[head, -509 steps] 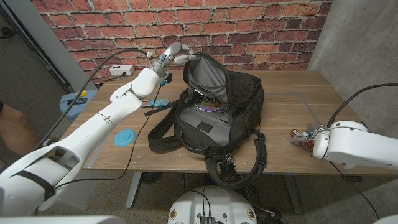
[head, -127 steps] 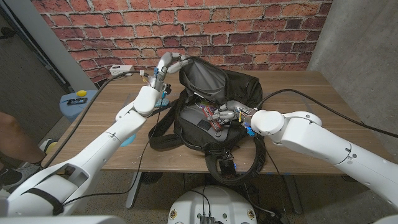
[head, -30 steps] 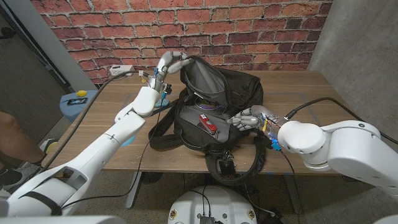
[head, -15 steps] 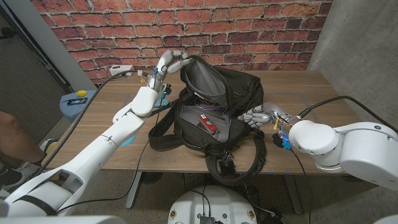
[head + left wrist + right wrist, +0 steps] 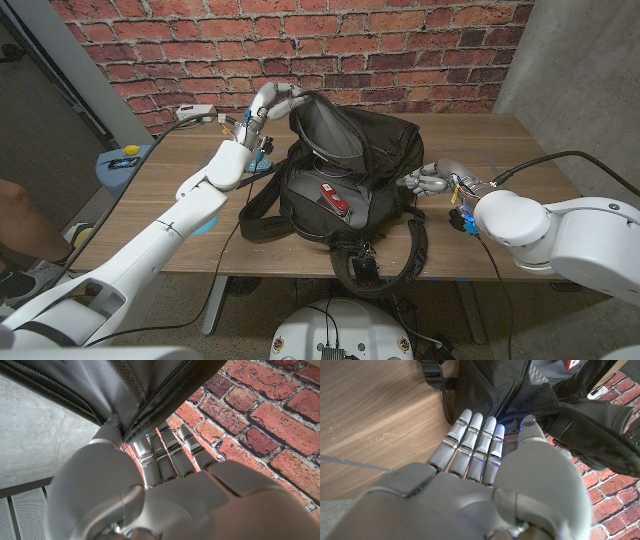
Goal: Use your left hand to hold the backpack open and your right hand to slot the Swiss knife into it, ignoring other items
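Knife (image 5: 333,196) inside backpack (image 5: 385,150), beyond right fingers (image 5: 418,181)

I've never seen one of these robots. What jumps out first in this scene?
A black backpack gapes open mid-table, a red Swiss knife lying inside. The robot's left hand grips the bag's raised flap by the brick wall, while the right hand hovers empty beside the bag's right side.

The left hand (image 5: 268,100) reaches up with its fingers pinched together; the right hand (image 5: 432,179) hovers with its fingers loosely extended, holding nothing.
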`<state>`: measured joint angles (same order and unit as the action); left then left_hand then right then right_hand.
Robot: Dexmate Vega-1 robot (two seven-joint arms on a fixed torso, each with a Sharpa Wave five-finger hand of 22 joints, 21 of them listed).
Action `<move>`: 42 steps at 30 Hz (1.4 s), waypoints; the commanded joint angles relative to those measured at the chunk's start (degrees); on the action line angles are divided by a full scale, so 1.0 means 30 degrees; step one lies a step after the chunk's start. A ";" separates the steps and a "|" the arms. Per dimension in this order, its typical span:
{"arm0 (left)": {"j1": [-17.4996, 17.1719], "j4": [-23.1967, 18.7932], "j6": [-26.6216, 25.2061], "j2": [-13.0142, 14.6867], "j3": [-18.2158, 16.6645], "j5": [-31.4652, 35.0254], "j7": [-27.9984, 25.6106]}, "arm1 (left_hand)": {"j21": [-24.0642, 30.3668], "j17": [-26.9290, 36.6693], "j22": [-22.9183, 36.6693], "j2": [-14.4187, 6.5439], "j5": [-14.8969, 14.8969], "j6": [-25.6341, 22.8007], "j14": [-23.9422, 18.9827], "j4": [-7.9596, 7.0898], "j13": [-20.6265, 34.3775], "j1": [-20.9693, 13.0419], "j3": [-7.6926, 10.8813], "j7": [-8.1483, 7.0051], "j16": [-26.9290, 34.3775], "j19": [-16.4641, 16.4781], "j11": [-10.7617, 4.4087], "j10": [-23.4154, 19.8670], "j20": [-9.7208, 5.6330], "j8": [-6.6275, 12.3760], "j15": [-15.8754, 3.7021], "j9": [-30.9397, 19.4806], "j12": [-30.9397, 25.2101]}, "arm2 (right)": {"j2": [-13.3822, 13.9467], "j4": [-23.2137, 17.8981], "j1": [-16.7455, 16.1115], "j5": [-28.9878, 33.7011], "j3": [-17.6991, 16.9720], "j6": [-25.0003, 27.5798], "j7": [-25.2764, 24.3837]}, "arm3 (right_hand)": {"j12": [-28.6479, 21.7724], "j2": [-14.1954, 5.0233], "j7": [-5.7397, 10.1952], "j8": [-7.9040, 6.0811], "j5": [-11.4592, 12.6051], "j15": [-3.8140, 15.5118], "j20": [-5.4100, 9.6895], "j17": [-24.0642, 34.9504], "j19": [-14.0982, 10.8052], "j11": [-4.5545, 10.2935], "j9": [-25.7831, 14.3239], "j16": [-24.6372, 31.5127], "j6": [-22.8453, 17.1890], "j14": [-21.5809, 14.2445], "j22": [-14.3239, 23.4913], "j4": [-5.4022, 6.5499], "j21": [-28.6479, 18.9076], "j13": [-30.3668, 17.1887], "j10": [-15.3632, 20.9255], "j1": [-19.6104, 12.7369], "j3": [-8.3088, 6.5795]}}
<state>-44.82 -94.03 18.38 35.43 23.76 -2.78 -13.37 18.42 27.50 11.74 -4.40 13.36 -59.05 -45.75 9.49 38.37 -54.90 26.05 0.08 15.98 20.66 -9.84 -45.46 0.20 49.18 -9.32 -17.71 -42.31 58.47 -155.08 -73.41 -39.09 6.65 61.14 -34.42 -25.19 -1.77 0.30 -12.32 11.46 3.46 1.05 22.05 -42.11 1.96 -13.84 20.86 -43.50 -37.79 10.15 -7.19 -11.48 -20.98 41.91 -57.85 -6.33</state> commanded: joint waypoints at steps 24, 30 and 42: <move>-0.0519 -0.1005 0.0254 0.1588 -0.0298 0.0344 0.1569 | 0.0091 0.0103 0.0034 -0.0240 0.0055 0.0120 0.0374 -0.0073 0.0073 -0.0018 0.0084 -0.0011 -0.0182 -0.0263 -0.0280 0.0023 0.0069 0.0019 -0.0042 0.0078 0.0111 | -0.1128 0.3756 -0.1909 0.2992 -0.1369 -0.5361 0.0597 | 0.0037 -0.0214 0.0075 -0.0136 -0.0041 0.1581 0.0289 0.0025 -0.0064 0.0038 -0.0017 0.0101 -0.0229 -0.0141 0.0052 -0.0151 -0.0186 -0.0041 0.0094 -0.0132 0.0060; -0.0476 -0.0998 0.0600 0.1668 -0.0226 0.0441 0.1880 | 0.0092 0.0069 0.0032 -0.0231 0.0048 0.0133 0.0332 -0.0086 0.0061 0.0017 0.0095 -0.0038 -0.0204 -0.0273 -0.0284 -0.0008 0.0054 0.0036 -0.0055 0.0057 0.0116 | -0.1566 0.4266 -0.2023 0.3475 -0.1339 -0.5999 0.0531 | 0.0057 -0.0261 0.0111 -0.0102 -0.0048 0.1590 0.0316 0.0031 -0.0021 0.0066 -0.0012 0.0067 -0.0158 -0.0030 0.0051 -0.0148 -0.0171 -0.0048 0.0069 -0.0133 0.0050; -0.0178 -0.0730 0.1534 0.2329 -0.0236 -0.0170 0.3571 | 0.0082 0.0096 0.0027 -0.0230 0.0007 0.0144 0.0385 -0.0101 0.0025 0.0069 0.0064 -0.0122 -0.0225 -0.0325 -0.0296 0.0000 0.0010 0.0029 -0.0104 0.0098 0.0162 | -0.2042 0.5102 -0.1804 0.4121 -0.1207 -0.6729 0.0752 | 0.0093 -0.0293 0.0159 -0.0113 -0.0078 0.1636 0.0358 0.0053 0.0010 0.0072 -0.0003 0.0091 -0.0203 -0.0006 0.0049 -0.0136 -0.0163 -0.0051 0.0045 -0.0092 0.0070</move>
<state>-46.25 -97.01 20.52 40.90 22.84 -2.17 -6.51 18.42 27.62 11.75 -4.76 13.24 -58.54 -44.91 9.37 38.36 -54.82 26.16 -0.01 15.58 20.15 -10.25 -45.03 0.31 48.89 -9.52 -17.39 -41.86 53.75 -142.17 -79.05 -28.65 2.85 43.59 -32.69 -24.97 -1.99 0.52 -12.31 11.46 3.67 1.86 22.07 -41.92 1.96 -13.85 20.85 -43.71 -38.00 10.15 -7.34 -11.48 -20.98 41.92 -58.06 -6.17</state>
